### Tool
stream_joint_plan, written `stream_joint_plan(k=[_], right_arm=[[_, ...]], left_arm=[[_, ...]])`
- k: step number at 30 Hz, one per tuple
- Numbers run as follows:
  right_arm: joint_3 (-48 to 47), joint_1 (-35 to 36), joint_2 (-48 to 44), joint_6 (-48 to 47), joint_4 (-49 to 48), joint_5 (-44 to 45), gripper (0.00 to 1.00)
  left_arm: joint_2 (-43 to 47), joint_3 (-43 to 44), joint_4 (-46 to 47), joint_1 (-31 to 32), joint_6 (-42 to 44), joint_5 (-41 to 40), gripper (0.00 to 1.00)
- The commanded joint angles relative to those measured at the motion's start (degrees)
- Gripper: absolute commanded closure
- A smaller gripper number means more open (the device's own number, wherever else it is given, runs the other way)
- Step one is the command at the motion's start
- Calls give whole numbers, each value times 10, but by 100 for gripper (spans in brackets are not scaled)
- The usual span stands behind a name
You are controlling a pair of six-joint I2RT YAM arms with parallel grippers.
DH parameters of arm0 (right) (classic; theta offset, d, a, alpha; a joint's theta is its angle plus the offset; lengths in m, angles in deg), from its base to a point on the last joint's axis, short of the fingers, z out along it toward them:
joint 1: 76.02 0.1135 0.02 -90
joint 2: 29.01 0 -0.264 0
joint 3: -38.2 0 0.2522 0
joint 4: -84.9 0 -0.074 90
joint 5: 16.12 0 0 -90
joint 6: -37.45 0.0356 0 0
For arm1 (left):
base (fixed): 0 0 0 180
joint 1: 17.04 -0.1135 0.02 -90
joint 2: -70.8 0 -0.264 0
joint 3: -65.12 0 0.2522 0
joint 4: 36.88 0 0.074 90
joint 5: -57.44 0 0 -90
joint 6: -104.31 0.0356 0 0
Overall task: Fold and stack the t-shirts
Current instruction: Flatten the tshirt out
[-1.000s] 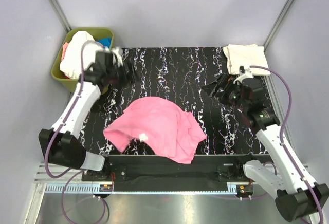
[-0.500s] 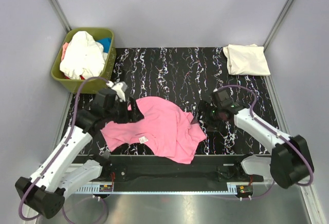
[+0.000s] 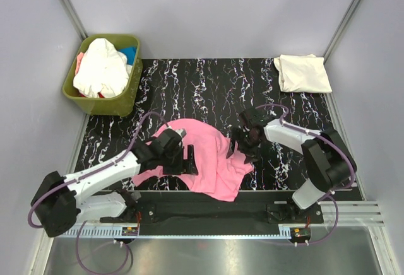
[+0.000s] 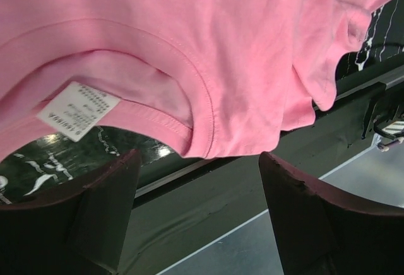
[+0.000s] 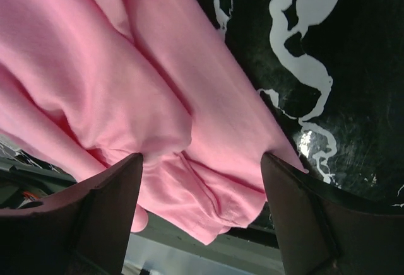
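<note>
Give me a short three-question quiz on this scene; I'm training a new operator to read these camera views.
1. True or false: the folded cream t-shirt lies at the far right corner of the table.
2. Over what are the left gripper and the right gripper both poised, open? A) a white towel B) the pink t-shirt C) bare tabletop only
3. Fill in: the topmost t-shirt in the olive-green bin is coloured ___.
Key: 1 true; 2 B; 3 white.
</note>
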Motion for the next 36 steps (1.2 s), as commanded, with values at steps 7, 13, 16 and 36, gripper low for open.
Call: stream_joint_plan(k=[7, 13, 16, 36], right_arm=[[-18, 4, 21, -28, -4, 7, 41], [-18, 4, 25, -33, -6, 7, 67], [-17, 5, 23, -37, -7, 6, 86], [-93, -138, 103, -68, 30, 53, 100]], left_arm=[[-119, 24, 78, 87, -54, -5, 19], [-192, 42, 82, 136, -64, -16, 54], [-201, 54, 73, 146, -69, -35, 96], [53, 209, -279, -213, 158, -165, 100]])
